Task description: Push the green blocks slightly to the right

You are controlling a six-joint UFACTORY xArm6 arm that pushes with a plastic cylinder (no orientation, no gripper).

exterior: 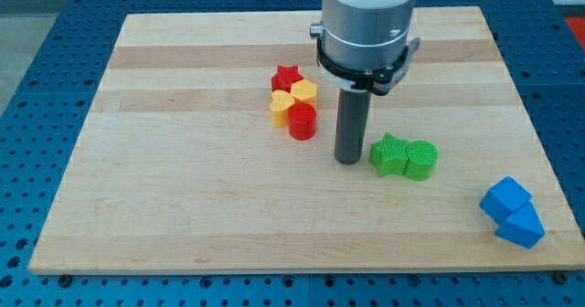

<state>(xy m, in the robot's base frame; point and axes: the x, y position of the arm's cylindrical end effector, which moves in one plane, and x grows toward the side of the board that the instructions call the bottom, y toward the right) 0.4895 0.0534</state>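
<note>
A green star block (389,154) and a green round block (421,159) sit side by side, touching, right of the board's middle. My tip (347,161) rests on the board just to the left of the green star, a small gap apart. The rod rises to the silver arm body at the view's top.
A red star (287,76), a yellow block (304,92), a yellow heart (281,107) and a red cylinder (303,121) cluster left of the rod. Two blue blocks (511,212) lie near the wooden board's (183,206) lower right edge.
</note>
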